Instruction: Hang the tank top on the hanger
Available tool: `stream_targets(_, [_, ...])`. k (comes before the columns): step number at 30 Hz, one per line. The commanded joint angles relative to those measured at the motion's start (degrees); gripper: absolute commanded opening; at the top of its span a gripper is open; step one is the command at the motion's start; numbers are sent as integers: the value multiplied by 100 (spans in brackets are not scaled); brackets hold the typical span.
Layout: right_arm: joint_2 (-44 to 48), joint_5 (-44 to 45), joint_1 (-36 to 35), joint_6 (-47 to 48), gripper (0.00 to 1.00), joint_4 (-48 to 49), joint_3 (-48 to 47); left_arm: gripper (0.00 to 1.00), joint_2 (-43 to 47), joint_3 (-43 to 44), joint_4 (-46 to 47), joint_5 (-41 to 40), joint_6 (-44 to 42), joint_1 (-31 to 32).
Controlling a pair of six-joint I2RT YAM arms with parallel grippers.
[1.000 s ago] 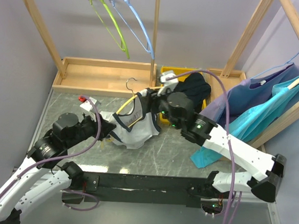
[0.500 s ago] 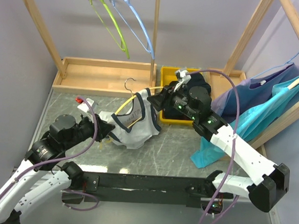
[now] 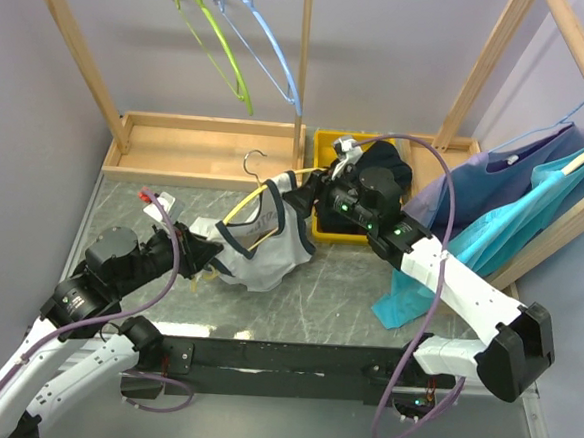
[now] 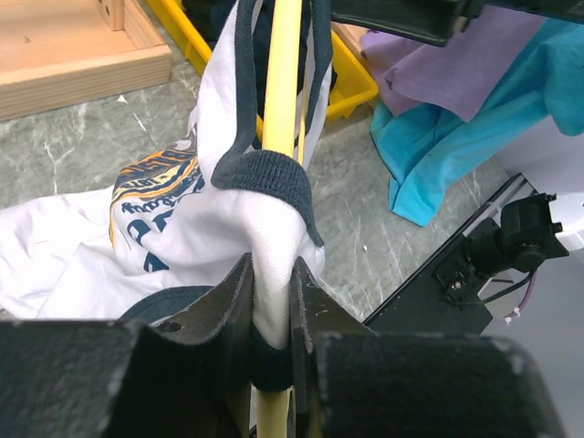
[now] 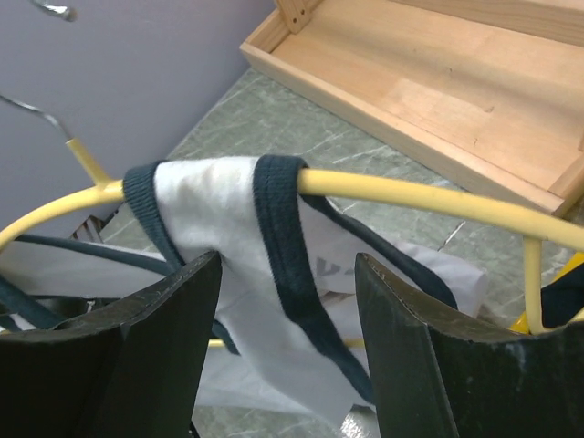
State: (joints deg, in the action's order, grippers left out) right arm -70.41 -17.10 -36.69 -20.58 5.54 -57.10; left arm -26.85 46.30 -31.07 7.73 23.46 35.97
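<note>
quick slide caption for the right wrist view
Right gripper open, straddling the tank top strap draped over the yellow hanger, wooden tray behind.

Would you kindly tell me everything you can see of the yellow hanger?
The yellow hanger is thin and plastic-looking, with a curved arm and a metal hook. It is held tilted above the table, hook toward the wooden tray. The white, navy-trimmed tank top drapes over it, one strap across the arm. The left pincer is shut on one end, fabric pinched in too; the right pincer stands open astride the strapped arm.
</note>
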Motion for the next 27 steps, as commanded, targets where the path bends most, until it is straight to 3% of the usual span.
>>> stream_targets(1, [-148, -267, 92, -51, 68, 483, -55, 1, 57, 353, 576, 177, 71, -11])
stream_targets(2, [-157, -389, 83, -78, 68, 509, -64, 1, 57, 344, 576, 142, 62, -11])
stream_targets(4, [-122, -452, 91, -113, 57, 553, -64, 1, 57, 353, 567, 115, 62, -11])
stream_targets(5, [-96, -408, 92, -148, 49, 545, -64, 1, 66, 344, 558, 98, 62, -11])
stream_targets(6, [0, -356, 92, -166, 30, 484, -56, 1, 75, 344, 549, 54, 71, -11])
stream_targets(9, [246, 13, 144, -183, 6, 195, -108, 1, 110, 335, 514, 10, 71, -11])
stream_targets(11, [352, 268, 223, -262, 2, -17, -231, 1, 145, 344, 453, -17, 62, -11])
stream_targets(18, [265, 655, 461, -324, 0, -817, -732, 1, 373, 336, 461, -157, 115, -11])
stream_targets(23, [195, 761, 452, -412, 6, -826, -679, 1, 540, 309, 532, -227, 211, -11])
stream_targets(26, [238, 603, 443, -412, 22, -844, -715, 1, 681, 353, 497, -402, 246, -11])
stream_targets(27, [256, 594, 434, -412, 33, -862, -732, 1, 707, 388, 488, -482, 255, -11])
